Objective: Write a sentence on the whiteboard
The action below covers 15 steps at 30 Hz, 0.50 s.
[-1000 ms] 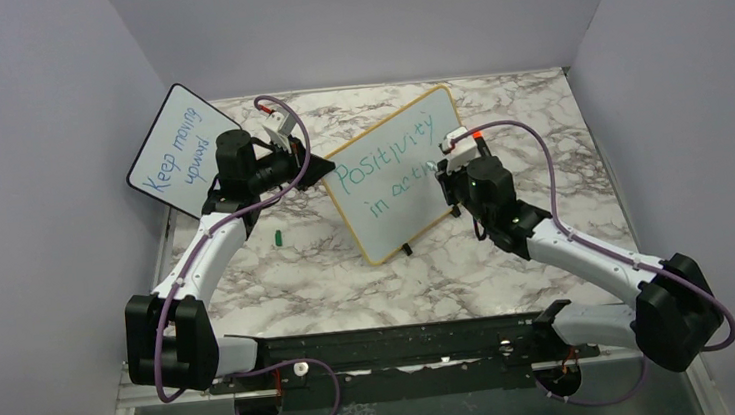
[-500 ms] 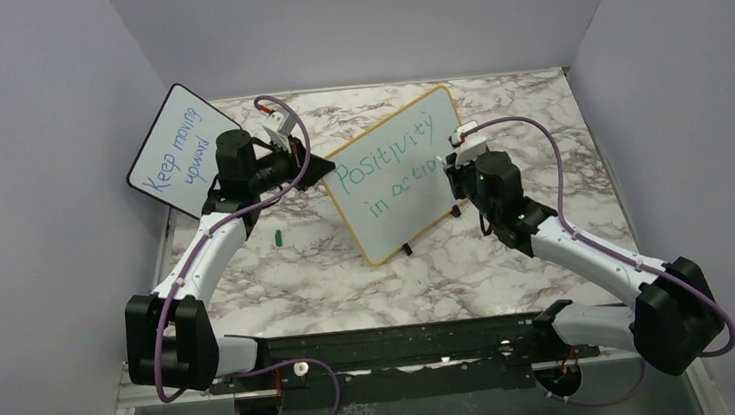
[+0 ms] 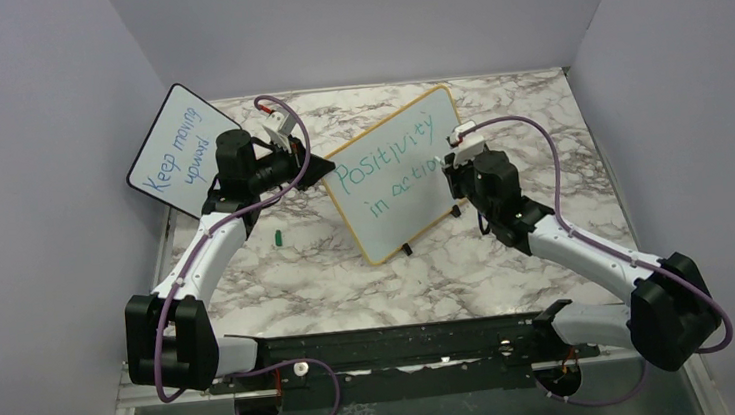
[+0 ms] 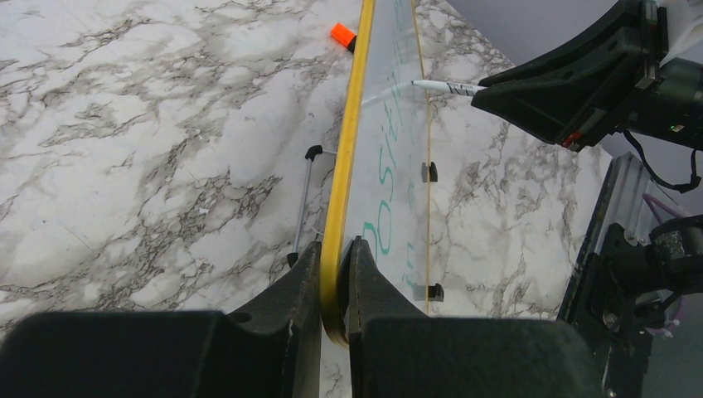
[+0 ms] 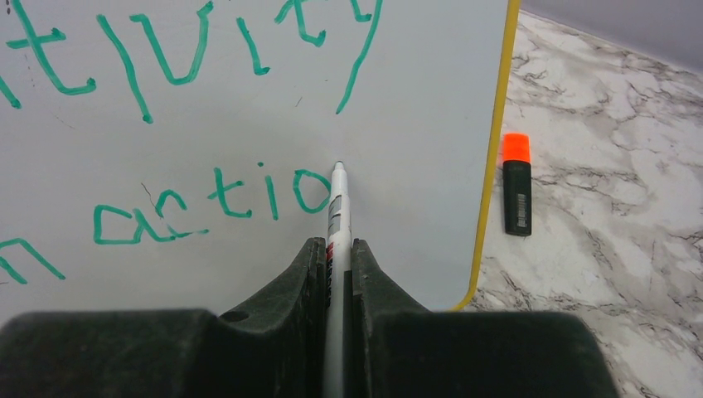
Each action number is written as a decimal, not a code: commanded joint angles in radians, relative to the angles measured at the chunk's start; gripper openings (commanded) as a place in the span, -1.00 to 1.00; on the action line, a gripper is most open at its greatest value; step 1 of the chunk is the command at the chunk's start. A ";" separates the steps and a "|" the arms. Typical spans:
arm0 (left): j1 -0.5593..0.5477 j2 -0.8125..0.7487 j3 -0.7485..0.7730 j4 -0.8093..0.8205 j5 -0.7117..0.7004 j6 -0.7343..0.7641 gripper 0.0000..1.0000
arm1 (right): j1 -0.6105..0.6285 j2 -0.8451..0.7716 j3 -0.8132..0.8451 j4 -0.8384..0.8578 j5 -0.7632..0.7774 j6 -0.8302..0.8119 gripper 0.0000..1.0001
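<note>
The whiteboard (image 3: pixel 406 214), yellow-framed, stands tilted on small black feet mid-table. The sentence (image 3: pixel 386 162) is green handwriting in two lines; the right wrist view shows "tivity" above "in actio" (image 5: pixel 211 203). My left gripper (image 4: pixel 336 249) is shut on the board's yellow left edge (image 4: pixel 351 124), and in the top view this left gripper (image 3: pixel 316 168) sits at the board's left corner. My right gripper (image 5: pixel 337 245) is shut on a white marker (image 5: pixel 336 211). The marker's tip is at the board surface just right of the last "o". From above, the right gripper (image 3: pixel 454 164) is at the board's right part.
A smaller black-framed board (image 3: pixel 172 150) with blue "Keep moving upward" leans against the left wall. A green cap (image 3: pixel 277 238) lies on the marble left of the whiteboard. A black pen with an orange cap (image 5: pixel 516 187) lies on the table just beyond the board's right edge.
The right wrist turned and shifted a little to the right along the second line with the marker. The left arm and the whiteboard stayed still.
</note>
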 commanded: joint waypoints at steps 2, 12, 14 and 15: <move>-0.013 0.039 -0.022 -0.118 -0.078 0.091 -1.00 | -0.009 0.014 0.039 0.049 -0.023 0.006 -0.99; -0.013 0.036 -0.020 -0.121 -0.080 0.092 -1.00 | -0.011 0.012 0.026 0.002 -0.030 0.022 -0.99; -0.013 0.037 -0.020 -0.121 -0.081 0.092 -1.00 | -0.011 0.003 0.013 -0.011 -0.030 0.032 -0.99; -0.013 0.038 -0.020 -0.121 -0.081 0.093 -1.00 | -0.010 -0.002 0.008 -0.018 -0.031 0.038 -0.99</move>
